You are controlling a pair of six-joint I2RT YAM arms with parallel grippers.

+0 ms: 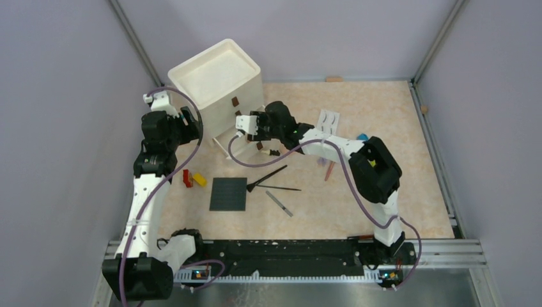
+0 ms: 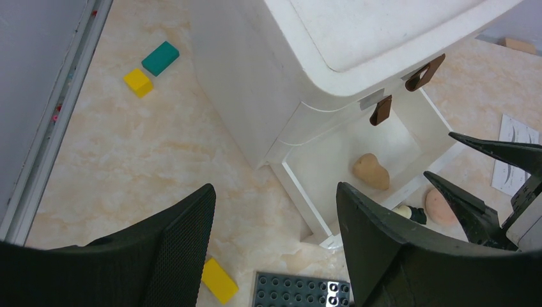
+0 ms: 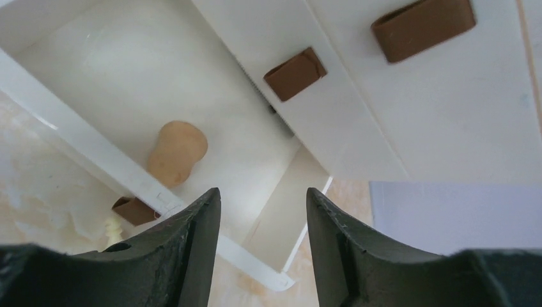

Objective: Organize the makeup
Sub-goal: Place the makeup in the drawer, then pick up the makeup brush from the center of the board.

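Right gripper [image 3: 262, 198] spread and empty over the open drawer [image 3: 77, 131], which holds the tan puff [image 3: 177, 152]. Dark brush [image 1: 268, 177] lies on the table [image 1: 383, 192] toward the arm bases, long axis diagonal; right arm is nearer. Left gripper [image 2: 275, 188] spread, empty.

So the drawer unit [image 2: 255, 77] looks like smooth matt white plastic with brown leathery pull tabs [image 3: 295, 73], the desk [image 2: 128, 160] is a slightly shiny marbled beige laminate, the tan puff [image 3: 177, 152] looks soft and matt, and the left end effector [image 2: 275, 190] has matt black fingers [image 2: 182, 249] with a fine mesh texture.
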